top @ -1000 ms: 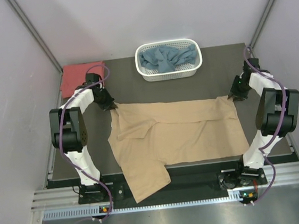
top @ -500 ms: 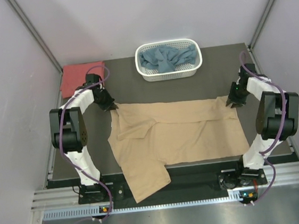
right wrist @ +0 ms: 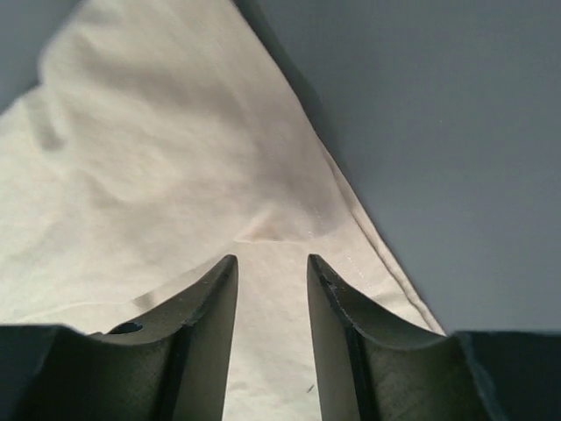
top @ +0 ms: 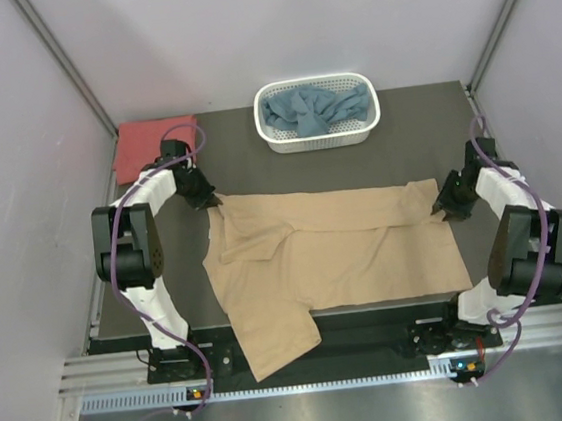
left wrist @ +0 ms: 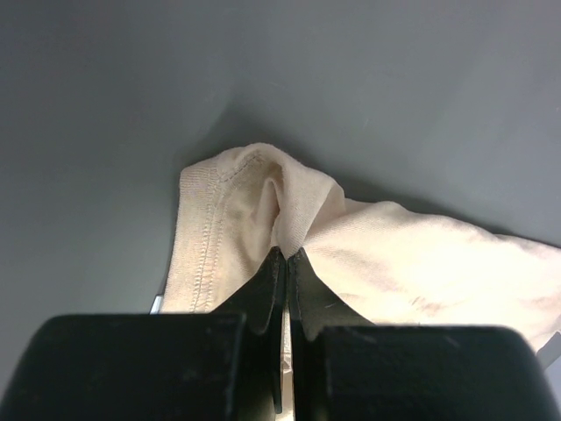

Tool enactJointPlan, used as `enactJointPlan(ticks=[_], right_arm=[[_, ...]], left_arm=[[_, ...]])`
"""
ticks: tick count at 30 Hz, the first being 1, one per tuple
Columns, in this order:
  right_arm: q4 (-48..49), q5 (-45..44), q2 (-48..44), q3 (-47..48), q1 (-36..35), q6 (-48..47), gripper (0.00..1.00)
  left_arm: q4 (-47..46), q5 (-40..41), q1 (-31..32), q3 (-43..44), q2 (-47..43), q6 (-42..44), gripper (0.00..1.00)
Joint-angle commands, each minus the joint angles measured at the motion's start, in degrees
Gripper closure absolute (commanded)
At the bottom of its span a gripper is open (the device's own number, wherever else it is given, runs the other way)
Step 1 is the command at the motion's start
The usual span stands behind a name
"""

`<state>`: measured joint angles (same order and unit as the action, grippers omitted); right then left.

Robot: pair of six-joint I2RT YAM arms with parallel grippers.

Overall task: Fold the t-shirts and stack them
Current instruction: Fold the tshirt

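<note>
A robotics lab test cell: plain pale walls (top: 291,18) box in a dark tabletop (top: 406,157), with a cabled left arm (top: 130,252) and right arm (top: 526,245) bolted by an aluminium rail (top: 307,361).

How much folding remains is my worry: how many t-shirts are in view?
3. The tan t-shirt lies spread mid-table, the coral-red t-shirt sits folded at the far-left corner, the blue t-shirt is bunched in the basket; more could hide beneath it.
</note>
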<state>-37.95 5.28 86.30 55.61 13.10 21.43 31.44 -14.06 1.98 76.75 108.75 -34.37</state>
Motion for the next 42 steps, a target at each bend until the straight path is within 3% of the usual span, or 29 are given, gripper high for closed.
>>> enactJointPlan(ticks=[1, 9, 30, 33, 34, 37, 42], right_arm=[[2.9, 4.6, -1.2, -3.3, 3.0, 5.5, 0.64], [10.0, 5.7, -0.8, -6.4, 4.6, 8.8, 0.64], [11.7, 3.8, 1.2, -7.6, 7.0, 8.5, 0.68], [11.4, 4.7, 0.9, -7.6, 6.9, 8.3, 0.68], [11.2, 4.9, 0.6, -7.7, 6.9, 8.2, 0.68], [10.6, 5.1, 0.0, -7.4, 7.0, 7.2, 0.68], [10.2, 5.7, -0.2, -6.9, 7.0, 6.7, 0.68]], left_arm=[[-1.6, -0.4, -0.4, -0.4, -2.9, 0.2, 1.0], [-1.7, -0.5, -0.4, -0.6, -2.8, 0.5, 1.0], [-1.6, -0.7, -0.4, 0.2, -2.3, 0.9, 1.0], [-0.3, 0.4, -0.4, -0.3, -3.4, 0.9, 0.84], [-0.2, 0.6, -0.4, -0.7, -4.0, 0.8, 0.68], [0.1, 0.6, -0.4, -4.4, -8.1, 1.0, 0.57], [-0.7, -0.1, -0.1, -10.3, -14.4, 0.9, 0.51]])
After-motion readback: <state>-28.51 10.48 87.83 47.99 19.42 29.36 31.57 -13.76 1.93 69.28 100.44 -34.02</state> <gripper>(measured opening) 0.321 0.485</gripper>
